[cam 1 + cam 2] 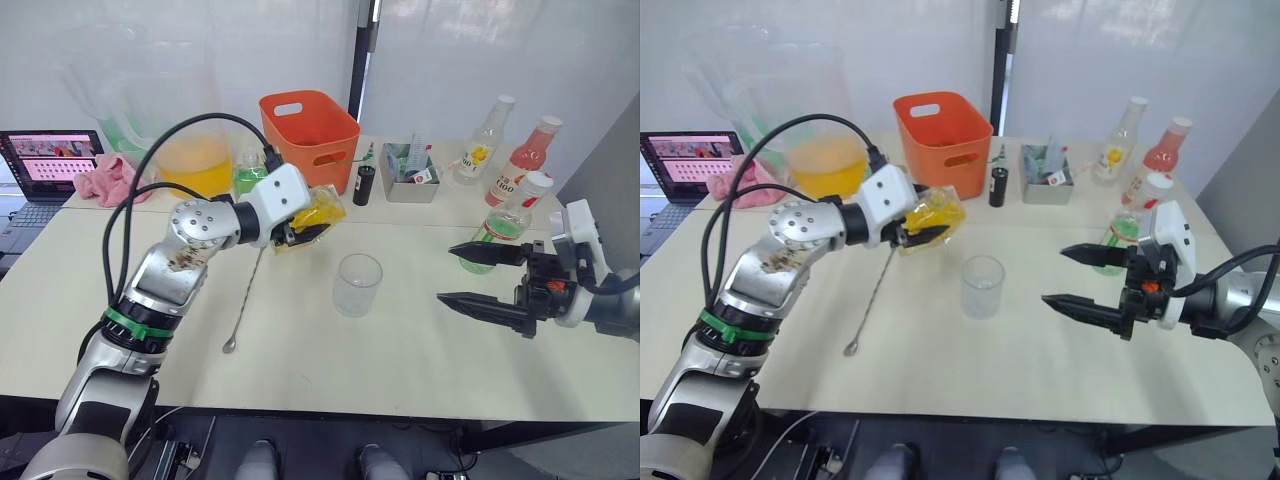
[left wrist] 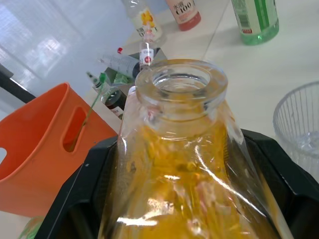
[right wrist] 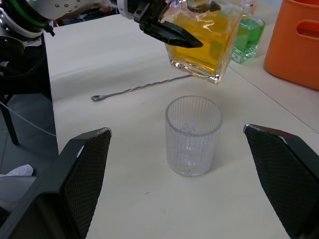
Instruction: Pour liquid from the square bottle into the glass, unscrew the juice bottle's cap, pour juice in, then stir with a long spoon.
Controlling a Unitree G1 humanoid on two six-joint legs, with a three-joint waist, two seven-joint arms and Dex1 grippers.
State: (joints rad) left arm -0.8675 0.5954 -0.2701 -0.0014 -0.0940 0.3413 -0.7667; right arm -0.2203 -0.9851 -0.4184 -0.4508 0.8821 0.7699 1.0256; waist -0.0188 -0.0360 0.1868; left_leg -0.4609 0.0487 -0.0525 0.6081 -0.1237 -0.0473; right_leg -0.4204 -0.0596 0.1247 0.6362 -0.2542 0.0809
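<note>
Overhead, white curtains [image 1: 200, 50] back cream table [image 1: 330, 360].

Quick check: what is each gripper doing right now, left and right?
Left gripper: shut on the square bottle, lifted off the table near the glass.
Right gripper: open, holding nothing.

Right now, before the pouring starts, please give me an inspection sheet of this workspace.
Surface: cream table, dry where visible.
Job's things: square bottle of yellow liquid, uncapped, lifted and tilted near the empty glass; long spoon flat on the table; green juice bottle capped, upright.
Clutter: orange basket, grey tray, two more bottles, pitcher, pink cloth.
Grippers: left gripper clamps the square bottle; right gripper open, empty.
Cables: black cable looped over the left arm.
Surroundings: laptop, white curtain.
</note>
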